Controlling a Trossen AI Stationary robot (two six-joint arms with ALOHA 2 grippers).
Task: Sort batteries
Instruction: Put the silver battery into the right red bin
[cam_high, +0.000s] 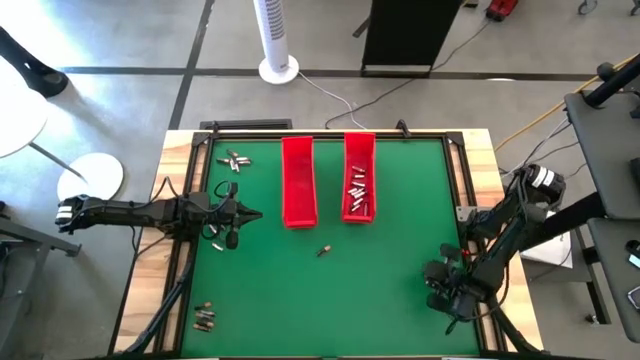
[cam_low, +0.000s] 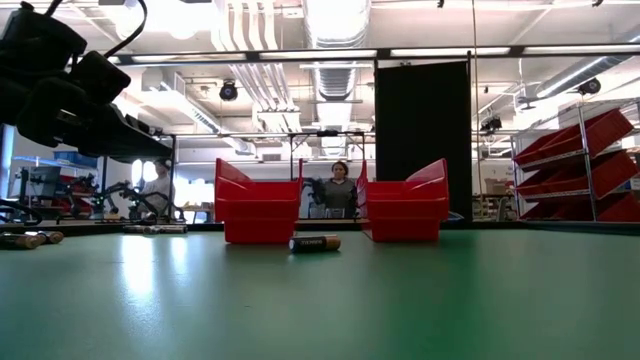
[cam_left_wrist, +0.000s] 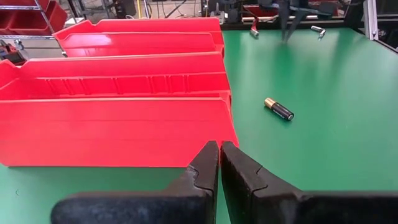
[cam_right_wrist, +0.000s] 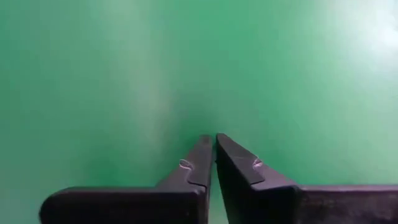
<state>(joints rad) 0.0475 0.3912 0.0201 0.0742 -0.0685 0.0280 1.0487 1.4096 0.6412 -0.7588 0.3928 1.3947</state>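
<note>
Two red trays sit side by side on the green table (cam_high: 400, 290): left tray (cam_high: 298, 180) looks bare inside, right tray (cam_high: 359, 178) holds a scatter of silvery batteries (cam_high: 357, 193). One dark battery with a copper end (cam_high: 323, 250) lies alone on the mat in front of the trays, between them and the near edge; low view shows it lying on its side (cam_low: 314, 243) in front of the gap between the two trays. Small cluster of silvery cells (cam_high: 235, 160) sits near the far-left corner, left of the left tray. Another few darker cells (cam_high: 204, 318) lie near the front-left edge.

Left gripper (cam_high: 250, 214) hangs just beside the left tray's near end, fingers pressed together, nothing between them; its wrist view shows the tips (cam_left_wrist: 219, 160) meeting in front of the red tray wall. Right gripper (cam_high: 447, 298) sits low near the front-right corner, well apart from the trays, fingers (cam_right_wrist: 202, 155) nearly touching at the tips, nothing held, only bare green mat ahead.

A person (cam_low: 339, 190) shows in the room beyond the table.
</note>
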